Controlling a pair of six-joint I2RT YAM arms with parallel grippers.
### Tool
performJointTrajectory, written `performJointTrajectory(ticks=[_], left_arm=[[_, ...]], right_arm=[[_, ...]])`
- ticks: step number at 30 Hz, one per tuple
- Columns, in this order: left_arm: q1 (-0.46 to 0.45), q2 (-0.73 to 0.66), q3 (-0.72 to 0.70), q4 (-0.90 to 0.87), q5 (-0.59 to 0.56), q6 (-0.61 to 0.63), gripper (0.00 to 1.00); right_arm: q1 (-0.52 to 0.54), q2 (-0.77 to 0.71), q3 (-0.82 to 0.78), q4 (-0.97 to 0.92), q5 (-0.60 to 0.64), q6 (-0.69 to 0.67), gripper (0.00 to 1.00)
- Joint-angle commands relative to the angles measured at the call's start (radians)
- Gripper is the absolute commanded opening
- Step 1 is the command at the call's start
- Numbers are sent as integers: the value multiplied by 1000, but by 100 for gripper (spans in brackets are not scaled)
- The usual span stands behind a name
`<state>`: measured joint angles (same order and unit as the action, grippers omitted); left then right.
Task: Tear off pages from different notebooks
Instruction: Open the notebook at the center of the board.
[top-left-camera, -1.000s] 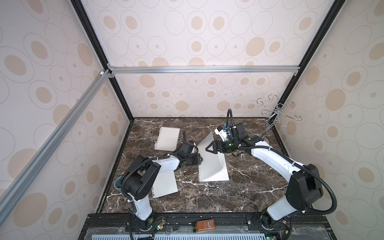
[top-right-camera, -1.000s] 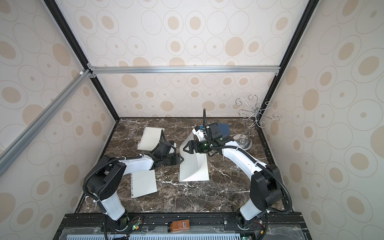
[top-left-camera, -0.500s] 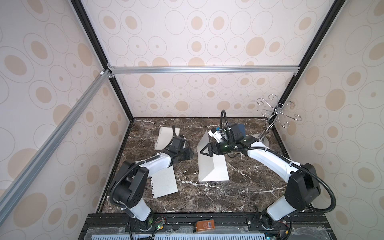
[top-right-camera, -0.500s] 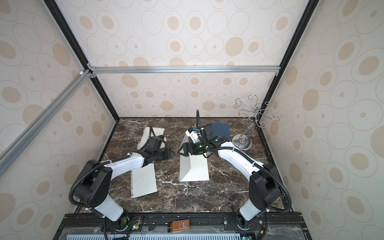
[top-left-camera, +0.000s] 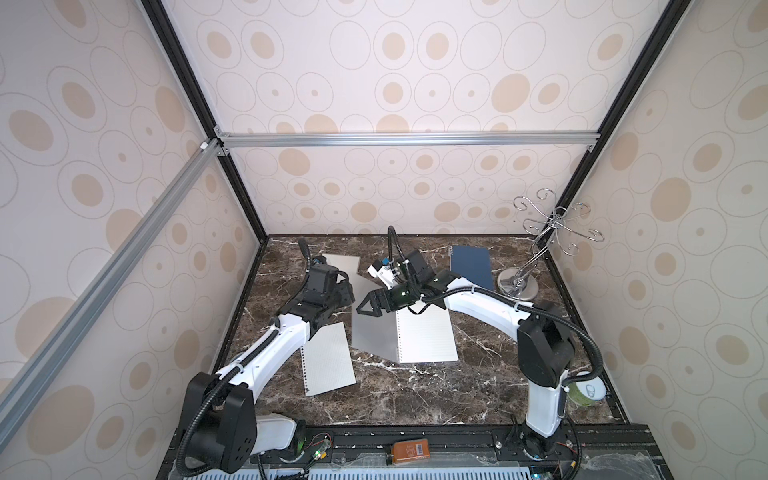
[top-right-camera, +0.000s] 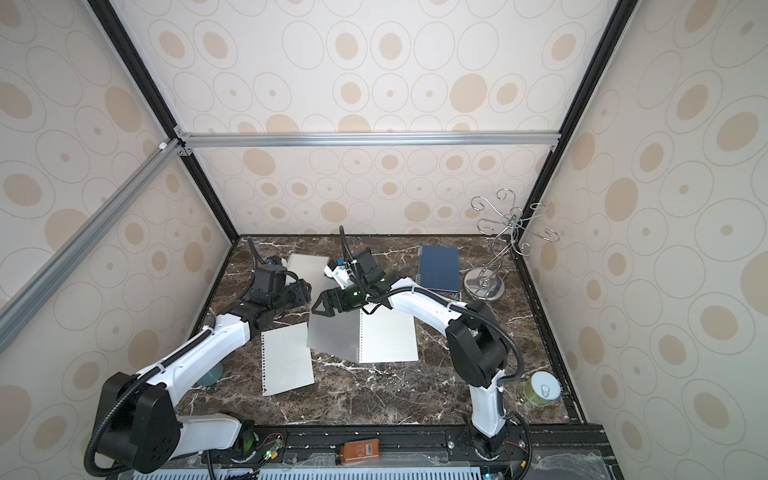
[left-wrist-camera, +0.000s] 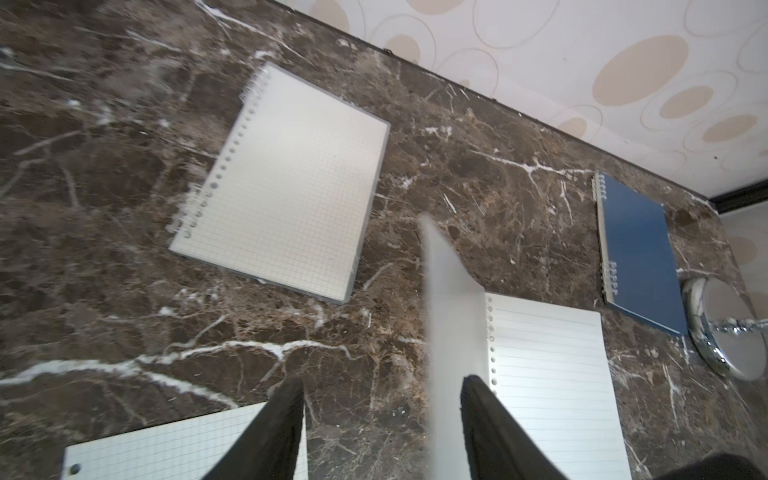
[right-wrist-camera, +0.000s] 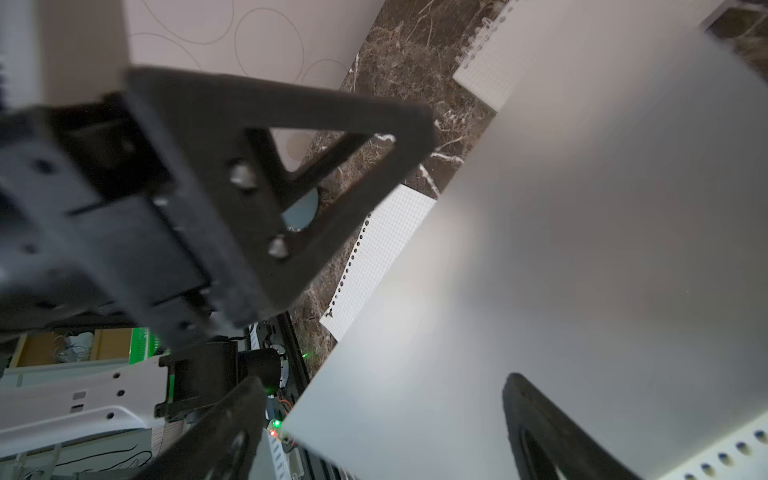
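Note:
The larger notebook lies open at mid-table, its lined page (top-left-camera: 426, 336) bare and its clear grey cover (top-left-camera: 374, 336) swung out to the left, half raised. My right gripper (top-left-camera: 365, 309) hovers open over the cover's far edge, and in the right wrist view the cover (right-wrist-camera: 561, 249) spans between its fingers. Just left of it, my left gripper (top-left-camera: 347, 293) is open, with the cover's edge (left-wrist-camera: 449, 311) standing near one finger. A loose grid page (top-left-camera: 326, 361) lies by the left arm. The small notebook (top-left-camera: 343, 266) lies open and the dark-blue notebook (top-left-camera: 471, 266) shut at the back.
A chrome hook stand (top-left-camera: 517, 282) stands at the back right beside the blue notebook. A green can (top-left-camera: 586, 390) sits at the front right edge. An orange device (top-left-camera: 409, 451) lies on the front rail. Patterned walls close in three sides.
The cover has dropped from nearly upright to lean left, baring the lined page. My left gripper drew back to the left and opened a little. The right gripper followed leftward.

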<state>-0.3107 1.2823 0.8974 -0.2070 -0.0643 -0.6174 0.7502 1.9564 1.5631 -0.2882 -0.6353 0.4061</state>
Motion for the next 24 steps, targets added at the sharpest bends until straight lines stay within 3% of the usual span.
performJointTrajectory(ticks=[1,4,8,13,17,24], left_arm=[[9,-52,22,-51,-82,-5,62],[9,-58,26,-56,-82,4,62],[-6,6,19,-6,58,16,61],[-159,180,39,54,107,7,59],[-251,331,66,119,167,-27,56],[-350,485,155,122,179,-33,49]], right_arm=[[-6,24,35,14,4,7,92],[-15,-13,5,11,27,-4,92],[-98,-112,-129,29,54,24,93],[-267,-242,-372,32,96,39,93],[-366,-280,-479,-37,125,4,94],[-421,-280,-563,-57,162,-19,94]])
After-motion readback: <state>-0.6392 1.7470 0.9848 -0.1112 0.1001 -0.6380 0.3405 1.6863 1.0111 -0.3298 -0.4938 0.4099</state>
